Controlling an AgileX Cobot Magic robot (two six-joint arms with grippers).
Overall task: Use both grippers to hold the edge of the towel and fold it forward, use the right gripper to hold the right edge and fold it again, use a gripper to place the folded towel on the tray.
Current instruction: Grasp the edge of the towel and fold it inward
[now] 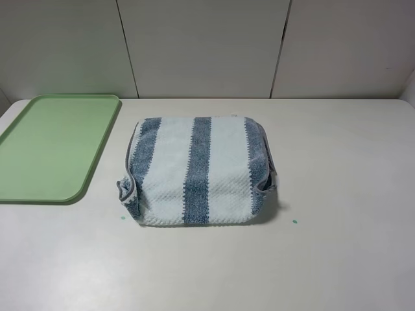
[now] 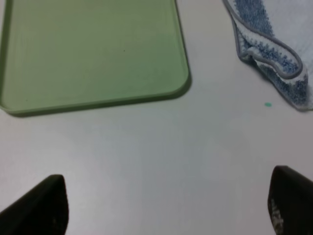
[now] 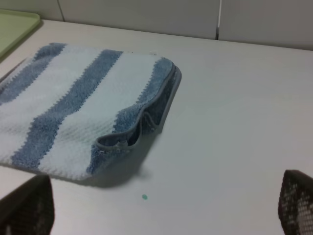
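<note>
The towel (image 1: 198, 172), striped white and blue-grey, lies folded on the middle of the white table. Its grey hem edge (image 1: 128, 184) bulges out at both front corners. The light green tray (image 1: 58, 146) lies flat to its left with nothing on it. Neither gripper shows in the exterior high view. My left gripper (image 2: 166, 210) is open over bare table, short of the tray (image 2: 93, 49) and the towel's corner (image 2: 274, 44). My right gripper (image 3: 164, 210) is open too, with the towel (image 3: 73, 103) and its layered hem (image 3: 161, 98) ahead of it.
Two small green dots (image 1: 295, 221) (image 1: 121, 221) mark the table near the towel's front corners. A grey panelled wall (image 1: 207, 45) runs along the back of the table. A corner of the tray (image 3: 14, 24) shows in the right wrist view.
</note>
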